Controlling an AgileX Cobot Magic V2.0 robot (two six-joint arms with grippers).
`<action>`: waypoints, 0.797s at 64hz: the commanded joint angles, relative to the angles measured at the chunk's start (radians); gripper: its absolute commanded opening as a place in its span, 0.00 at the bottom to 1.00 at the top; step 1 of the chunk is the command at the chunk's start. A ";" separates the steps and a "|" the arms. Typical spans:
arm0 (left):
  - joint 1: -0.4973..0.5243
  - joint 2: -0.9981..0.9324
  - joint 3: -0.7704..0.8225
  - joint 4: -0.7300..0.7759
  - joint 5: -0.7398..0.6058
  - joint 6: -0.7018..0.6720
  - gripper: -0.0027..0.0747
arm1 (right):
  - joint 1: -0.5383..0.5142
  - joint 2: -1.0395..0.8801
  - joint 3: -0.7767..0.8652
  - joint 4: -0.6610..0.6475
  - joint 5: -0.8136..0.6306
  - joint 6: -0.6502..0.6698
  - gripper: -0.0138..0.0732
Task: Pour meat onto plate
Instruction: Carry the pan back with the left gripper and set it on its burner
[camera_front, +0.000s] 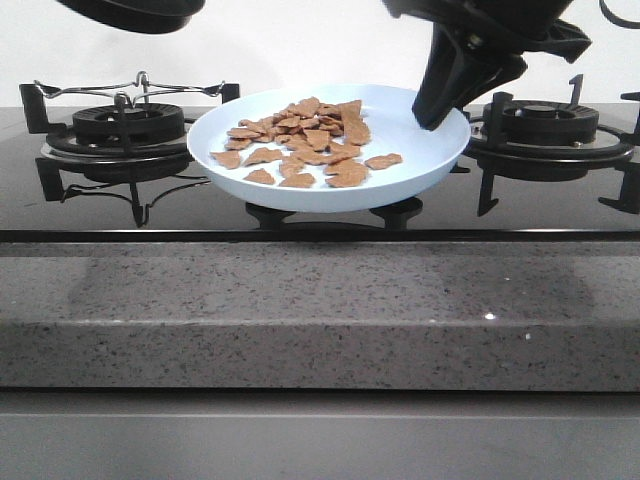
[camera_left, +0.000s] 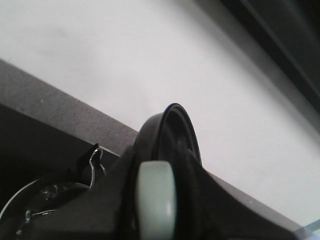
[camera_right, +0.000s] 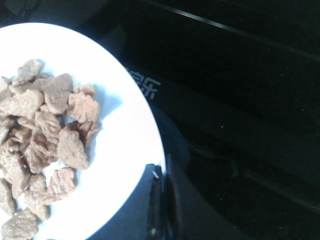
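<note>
Reddish-brown meat (camera_front: 308, 143) lay in a loose heap on the pale blue-white plate (camera_front: 420, 170), which was held tilted above the black hob between two burners, behind the speckled grey worktop (camera_front: 320, 320). We saw the right pincer (camera_front: 440, 105) pinching the plate's right rim. The left pincer (camera_left: 157, 200) was clamped on a black frying pan (camera_front: 135, 12), held high at the upper left, well apart from the plate.

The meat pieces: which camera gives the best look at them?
The front view: the whole heap of meat lies spread inside the plate. The right wrist view is closer and shows texture on the meat, but the picture's edge crops it. The left wrist view shows none.
</note>
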 joint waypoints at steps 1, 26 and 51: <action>0.022 0.005 -0.042 -0.108 0.067 -0.101 0.01 | 0.000 -0.037 -0.023 0.014 -0.043 -0.009 0.08; 0.052 0.172 -0.042 -0.108 0.183 -0.213 0.01 | 0.000 -0.037 -0.023 0.014 -0.043 -0.009 0.08; 0.055 0.226 -0.043 -0.095 0.216 -0.214 0.39 | 0.000 -0.037 -0.023 0.014 -0.043 -0.009 0.08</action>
